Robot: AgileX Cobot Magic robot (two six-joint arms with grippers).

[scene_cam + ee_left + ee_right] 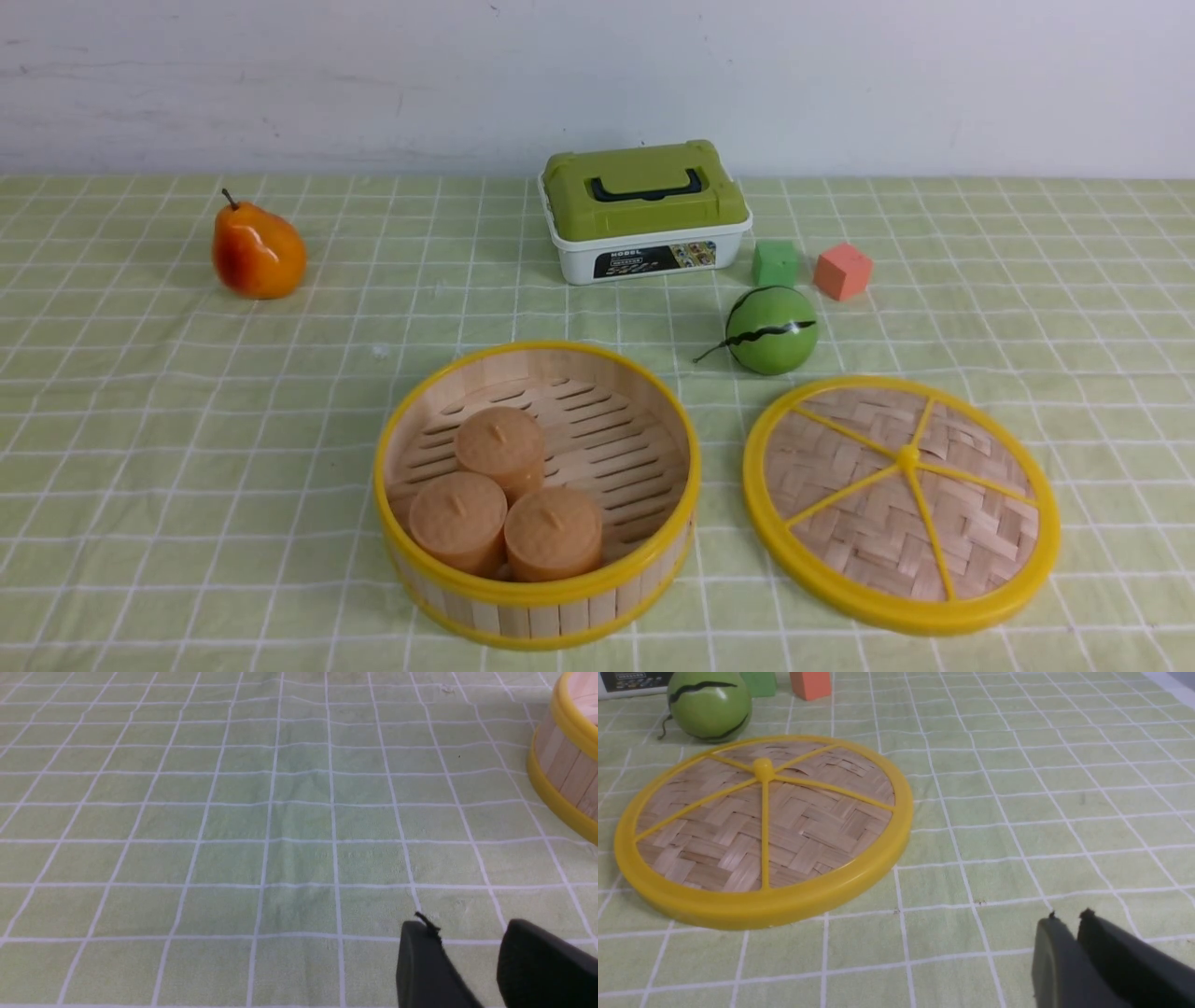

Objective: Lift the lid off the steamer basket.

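The lid [901, 502] lies flat on the table [187, 467], knob up, just beside the steamer basket [537, 493] on my right side and apart from it, with a strip of cloth between the 2 rims. The basket stands open, and 3 tan buns [505, 506] sit on its slotted floor toward the near-left wall. By my judgement the task's one step is done: the lid is off and set down, and nothing is in hand.

My right gripper [1066, 921] hangs low over bare cloth near the lid's rim, not touching it, its fingers drawn nearly together with only a thin slit between them, holding nothing. My left gripper [467, 928] is over the cloth on the basket's other side, fingers parted with a clear gap, empty, with the basket wall at the edge of its wrist view.

Beyond the lid sits a green ball [771, 329], close to its far rim; behind that are a green cube [776, 263], an orange cube [842, 271] and a white box [646, 211] with a green lid. A pear [258, 252] stands far off on the left.

I judge the next move calls only for keeping both arms clear of the lid and basket.
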